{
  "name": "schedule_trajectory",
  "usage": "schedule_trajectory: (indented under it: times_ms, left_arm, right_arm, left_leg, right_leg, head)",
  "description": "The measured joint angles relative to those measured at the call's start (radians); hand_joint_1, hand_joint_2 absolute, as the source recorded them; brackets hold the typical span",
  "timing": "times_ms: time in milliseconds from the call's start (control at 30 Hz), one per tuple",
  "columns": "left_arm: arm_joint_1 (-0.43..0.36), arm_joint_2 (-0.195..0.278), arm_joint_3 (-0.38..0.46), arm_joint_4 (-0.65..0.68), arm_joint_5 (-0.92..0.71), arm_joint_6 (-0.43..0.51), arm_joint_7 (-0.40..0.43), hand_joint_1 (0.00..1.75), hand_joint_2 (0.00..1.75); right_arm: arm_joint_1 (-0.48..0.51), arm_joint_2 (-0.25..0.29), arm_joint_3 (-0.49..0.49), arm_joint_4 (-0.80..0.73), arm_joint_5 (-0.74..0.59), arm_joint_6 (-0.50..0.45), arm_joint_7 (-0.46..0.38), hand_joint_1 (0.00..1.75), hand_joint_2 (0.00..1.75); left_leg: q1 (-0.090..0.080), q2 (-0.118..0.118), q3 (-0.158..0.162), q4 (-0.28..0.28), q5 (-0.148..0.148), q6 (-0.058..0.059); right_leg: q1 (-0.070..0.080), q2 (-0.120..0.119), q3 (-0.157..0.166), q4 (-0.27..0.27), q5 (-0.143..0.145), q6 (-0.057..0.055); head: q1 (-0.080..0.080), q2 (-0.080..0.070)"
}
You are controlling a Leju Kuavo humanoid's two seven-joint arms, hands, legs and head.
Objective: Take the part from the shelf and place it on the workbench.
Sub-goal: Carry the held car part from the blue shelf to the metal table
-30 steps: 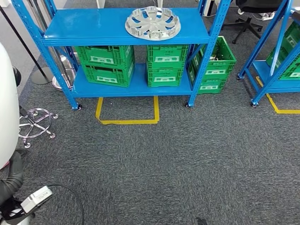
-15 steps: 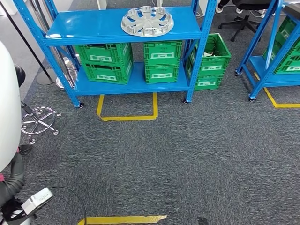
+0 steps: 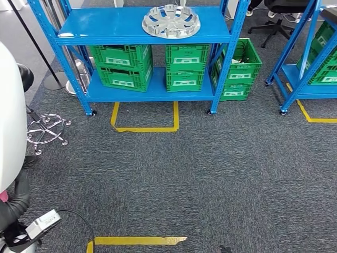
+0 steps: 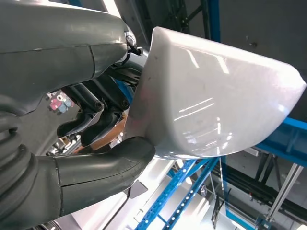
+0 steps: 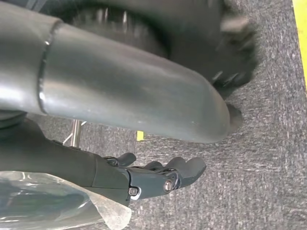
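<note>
- Head view: the white part (image 3: 8,116) rises along the left edge of the picture, close to the robot's body and well apart from the blue shelf (image 3: 119,26). The shelf stands across a stretch of grey carpet (image 3: 206,179). 1 silver wheel cover (image 3: 171,21) lies on its upper deck, with green crates (image 3: 121,66) stacked beneath. A strip of yellow tape (image 3: 137,241) lies on the carpet near the robot's feet. No workbench can be seen here.
- Left wrist view: the left hand (image 4: 90,158) grips the glossy white part at one end, with the thick thumb pressed under it and the darker fingers (image 4: 85,127) curled against its far side. Blue shelf uprights pass behind.
- Right wrist view: the right hand (image 5: 152,177) hangs over the carpet with its fingers stretched out and slightly apart, holding nothing.
- Step in hand: judging by the part being in the hand and off the shelf, the pick appears done and the carry to the workbench is under way.
- Next move: it likely calls for turning the body until the workbench comes into sight and keeping the left grip firm, since the part is smooth and held at 1 end only. The part can then be lowered flat onto the bench.
</note>
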State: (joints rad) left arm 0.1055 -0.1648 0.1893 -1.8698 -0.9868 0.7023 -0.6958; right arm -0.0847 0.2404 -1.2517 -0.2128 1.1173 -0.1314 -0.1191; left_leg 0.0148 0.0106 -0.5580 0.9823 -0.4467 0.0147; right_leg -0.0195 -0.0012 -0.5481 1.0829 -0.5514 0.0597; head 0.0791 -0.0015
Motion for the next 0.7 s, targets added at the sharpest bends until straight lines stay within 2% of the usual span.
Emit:
schedule_trajectory:
  times_ms: [33,67,100,133,200,233,267,400,500,533,567,633,700]
  left_arm:
    - [0.0,0.0,0.0,0.0,0.001,0.0,0.0,1.75,1.75]
    - [0.0,0.0,0.0,0.0,0.002,0.0,0.0,1.75,1.75]
    - [0.0,0.0,0.0,0.0,0.002,0.0,0.0,1.75,1.75]
    - [0.001,0.0,0.0,0.001,0.003,0.0,0.0,1.75,1.75]
    - [0.002,0.0,0.0,0.001,0.003,0.0,0.0,1.75,1.75]
    - [0.002,0.0,0.0,0.001,0.003,0.0,0.0,1.75,1.75]
    - [0.002,0.0,0.0,0.001,0.003,0.0,0.0,1.75,1.75]
    - [0.004,0.0,0.0,0.001,0.004,0.0,0.0,1.75,1.75]
    - [0.006,0.0,0.0,0.001,0.002,0.0,0.0,1.75,1.75]
    - [0.006,0.0,0.0,0.001,0.001,0.0,0.0,1.75,1.75]
    - [0.006,0.0,0.0,0.001,0.001,0.0,0.0,1.75,1.75]
    - [0.006,0.001,-0.001,0.001,0.0,0.0,0.0,1.75,1.75]
    - [0.004,0.001,-0.004,0.001,-0.001,0.0,0.0,1.75,1.75]
  right_arm:
    - [-0.001,0.0,0.0,0.0,0.001,0.0,0.0,0.0,0.0]
    - [-0.001,0.0,0.001,0.0,0.001,-0.001,0.001,0.0,0.0]
    - [-0.001,0.001,0.001,0.0,0.002,-0.002,0.001,0.0,0.0]
    - [0.001,0.001,0.001,0.0,0.003,-0.004,0.001,0.0,0.0]
    - [0.003,0.001,0.001,0.0,0.004,-0.009,0.0,0.0,0.0]
    - [0.003,0.001,0.001,0.0,0.003,-0.012,0.0,0.0,0.0]
    - [0.003,0.001,0.001,0.0,0.002,-0.016,-0.001,0.0,0.0]
    - [0.002,0.001,0.001,0.0,-0.004,-0.038,-0.012,0.0,0.0]
    - [0.001,0.001,0.001,0.0,-0.006,-0.046,-0.017,0.0,0.0]
    - [0.001,0.002,0.001,0.0,-0.005,-0.048,-0.018,0.0,0.0]
    - [0.001,0.003,0.001,0.0,-0.005,-0.05,-0.017,0.0,0.0]
    - [0.0,0.006,0.001,0.0,-0.001,-0.053,-0.009,0.0,0.0]
    - [-0.001,0.008,0.001,0.0,0.004,-0.054,0.005,0.0,0.0]
  left_leg:
    - [0.0,-0.001,-0.004,0.007,0.0,-0.006]
    - [-0.002,-0.001,-0.008,0.011,0.0,-0.013]
    - [-0.004,-0.002,-0.012,0.015,-0.001,-0.013]
    - [-0.005,-0.002,-0.015,0.019,0.001,-0.006]
    - [-0.006,-0.003,-0.019,0.019,0.006,0.016]
    - [-0.006,-0.004,-0.02,0.018,0.012,0.023]
    - [-0.005,-0.004,-0.021,0.016,0.015,0.024]
    - [-0.002,-0.004,-0.022,0.006,0.025,0.01]
    - [0.0,-0.004,-0.024,0.003,0.027,-0.014]
    - [0.0,-0.004,-0.025,0.004,0.026,-0.019]
    - [-0.001,-0.005,-0.027,0.006,0.025,-0.019]
    - [0.0,-0.007,-0.024,-0.007,0.032,-0.008]
    - [0.007,-0.01,-0.012,-0.041,0.05,-0.001]
  right_leg:
    - [-0.001,0.002,0.03,-0.058,0.017,-0.001]
    - [-0.001,0.004,0.046,-0.092,0.023,-0.005]
    - [-0.001,0.005,0.049,-0.1,0.019,-0.01]
    - [-0.001,0.006,0.048,-0.101,0.023,-0.016]
    - [0.001,0.005,0.046,-0.1,0.028,-0.022]
    - [0.002,0.005,0.045,-0.1,0.03,-0.025]
    - [0.004,0.005,0.043,-0.1,0.032,-0.028]
    - [0.008,0.004,0.038,-0.098,0.035,-0.034]
    - [0.008,0.004,0.034,-0.098,0.037,-0.037]
    - [0.006,0.003,0.033,-0.098,0.039,-0.036]
    - [0.005,0.002,0.032,-0.099,0.04,-0.034]
    - [0.004,-0.003,0.036,-0.108,0.044,-0.027]
    - [0.008,-0.003,0.029,-0.095,0.023,-0.022]
  head:
    - [0.001,0.0]
    - [0.002,0.0]
    - [0.002,0.0]
    - [0.002,0.0]
    - [0.002,0.0]
    - [0.002,0.0]
    - [0.002,0.0]
    - [0.002,0.0]
    - [0.002,0.0]
    - [0.002,0.0]
    - [0.001,0.0]
    - [0.001,0.0]
    - [0.003,0.0]
